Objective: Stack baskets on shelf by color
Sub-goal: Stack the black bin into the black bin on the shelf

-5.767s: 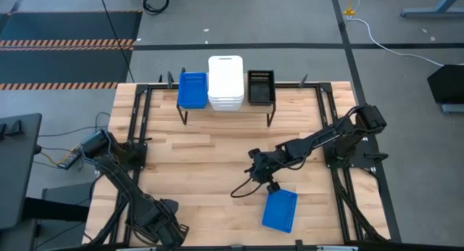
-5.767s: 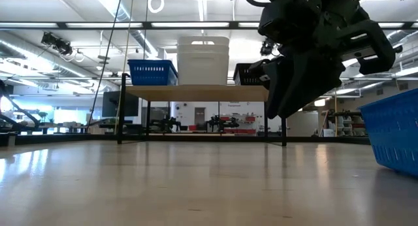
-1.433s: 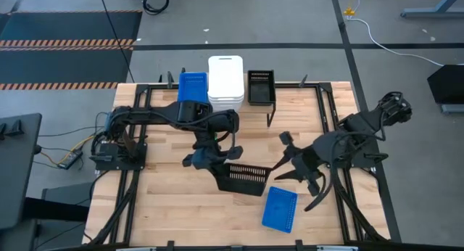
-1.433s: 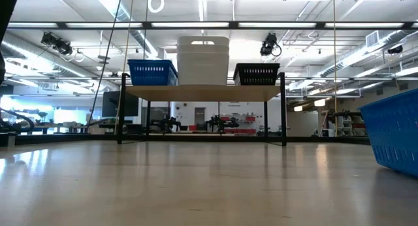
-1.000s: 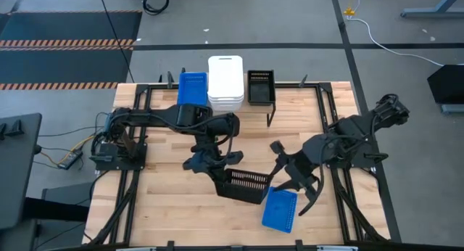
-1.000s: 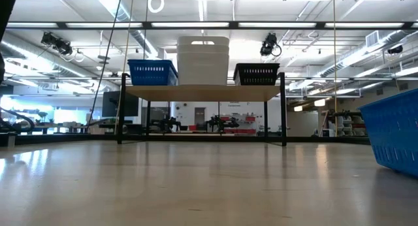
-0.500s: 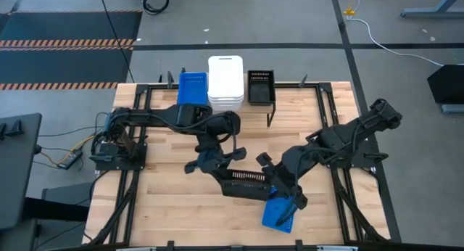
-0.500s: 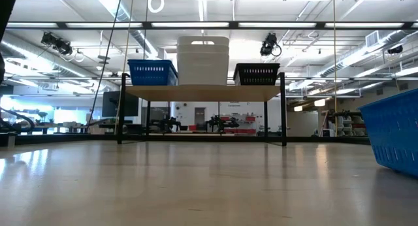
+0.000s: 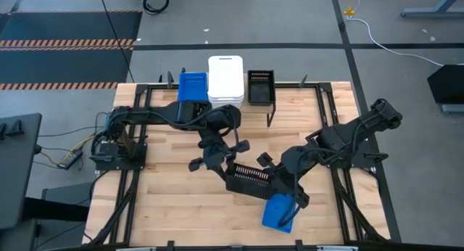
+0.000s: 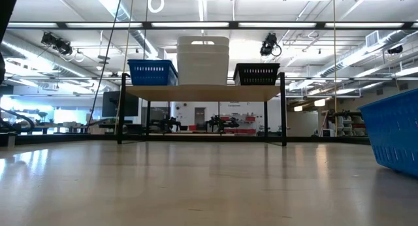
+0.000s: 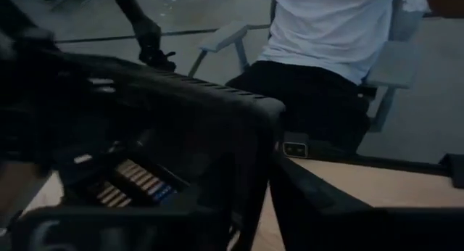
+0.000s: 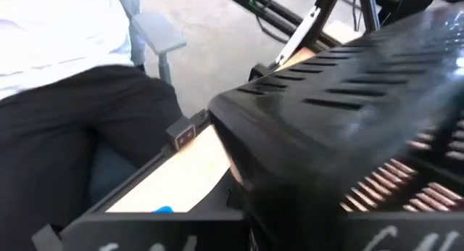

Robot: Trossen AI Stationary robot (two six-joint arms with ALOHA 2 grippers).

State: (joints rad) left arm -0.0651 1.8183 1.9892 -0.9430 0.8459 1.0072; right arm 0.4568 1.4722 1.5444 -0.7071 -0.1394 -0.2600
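My left gripper point(image 9: 222, 165) is letting go of a black slotted basket point(image 9: 250, 180), and my right gripper holds it in the air over the middle of the table. The basket fills the left part of the left wrist view point(image 11: 181, 135). My right gripper point(image 9: 277, 181) is at the basket's right end, above a blue basket point(image 9: 275, 212) that rests by its bottom on the table. The right wrist view shows the black basket's slotted wall point(image 12: 348, 128) close up. The shelf point(image 10: 202, 92) at the far edge carries a blue basket point(image 9: 192, 88), a white stack point(image 9: 225, 83) and a black basket point(image 9: 261, 86). My left gripper is at the black basket's left end point(image 9: 230, 171), coming from the table's left and slanting down. The basket is lifted clear of the table and tipped, with a slotted long wall point(image 9: 252, 175) facing up. The fingers themselves are hidden by the gripper and the basket.
A person in a white shirt sits on a chair beyond the table's near edge point(image 11: 326, 55). Black frame rails run along the table's left and right sides point(image 9: 138, 135). In the low view only the blue basket point(image 10: 397, 138) stands on the near right of the table.
My left gripper has carried the black basket a little toward the table's right edge, still clear of the table. My right gripper has gone toward the table's left and near edges, coming in over the blue basket up to the black basket's right end.
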